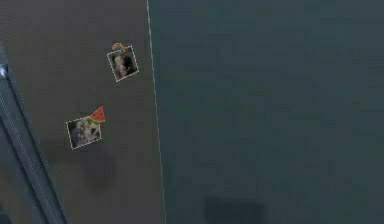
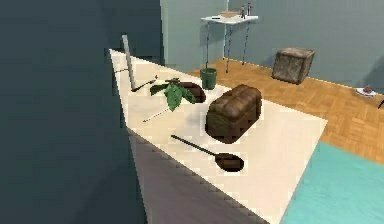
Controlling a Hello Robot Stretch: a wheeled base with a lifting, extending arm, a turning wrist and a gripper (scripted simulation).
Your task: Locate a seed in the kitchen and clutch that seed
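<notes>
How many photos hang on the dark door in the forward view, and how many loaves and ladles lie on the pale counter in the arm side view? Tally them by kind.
Photos: 2
Loaves: 1
Ladles: 1
Total: 4

Neither camera catches any part of the robot's own body to describe.

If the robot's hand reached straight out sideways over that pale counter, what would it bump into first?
Probably the dark ladle lying near the counter edge, then the brown loaf behind it. Depth and height are unclear, so that's a guess.
</notes>
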